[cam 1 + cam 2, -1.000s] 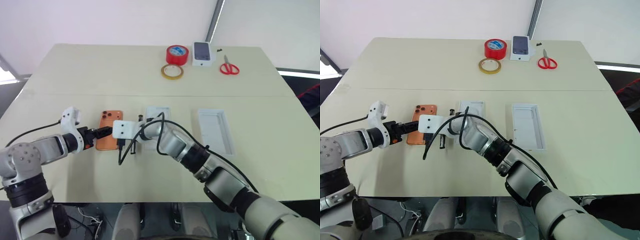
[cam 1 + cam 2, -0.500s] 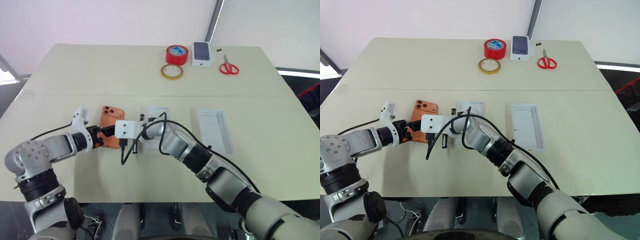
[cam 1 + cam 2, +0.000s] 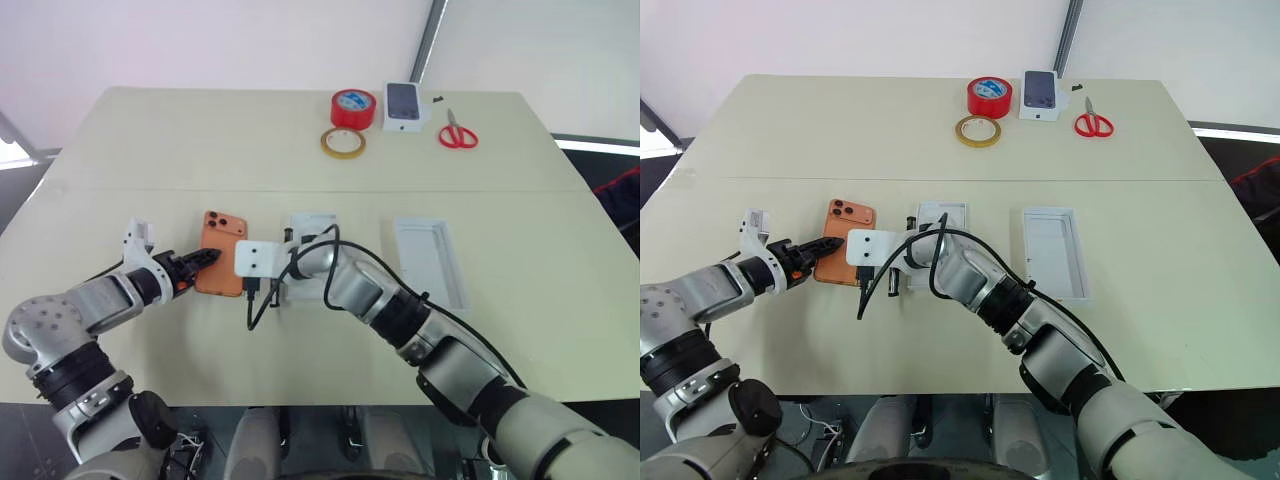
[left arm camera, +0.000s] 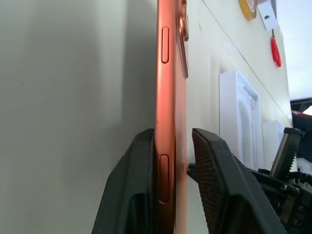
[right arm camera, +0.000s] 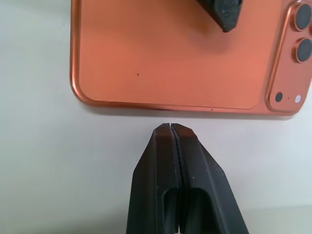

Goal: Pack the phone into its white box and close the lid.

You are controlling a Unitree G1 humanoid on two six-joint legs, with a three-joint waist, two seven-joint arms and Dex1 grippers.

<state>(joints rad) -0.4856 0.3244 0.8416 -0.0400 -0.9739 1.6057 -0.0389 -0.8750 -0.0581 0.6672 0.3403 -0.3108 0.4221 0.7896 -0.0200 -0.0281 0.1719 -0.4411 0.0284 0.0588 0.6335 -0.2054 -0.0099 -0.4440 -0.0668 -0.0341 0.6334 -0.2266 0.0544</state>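
The orange phone (image 3: 221, 266) lies back up on the table, camera lenses at its far corner, a little skewed. My left gripper (image 3: 205, 259) comes in from the left and is shut on the phone's (image 4: 168, 97) near left edge, one finger (image 4: 139, 170) beneath it and the other on its back. The right gripper (image 5: 170, 127) is shut, its tip just short of the phone's (image 5: 170, 53) right long edge. The white box (image 3: 432, 262) lies open and empty to the right, well apart from both grippers.
A second white tray (image 3: 314, 222) sits just behind my right wrist. At the far edge are a red tape roll (image 3: 354, 107), a yellow tape ring (image 3: 344, 143), a small white box with a phone picture (image 3: 404, 104) and red scissors (image 3: 458, 132).
The left fingers have rolled and closed from wide open onto the phone's left edge. The phone has turned slightly askew. The right gripper has stayed put.
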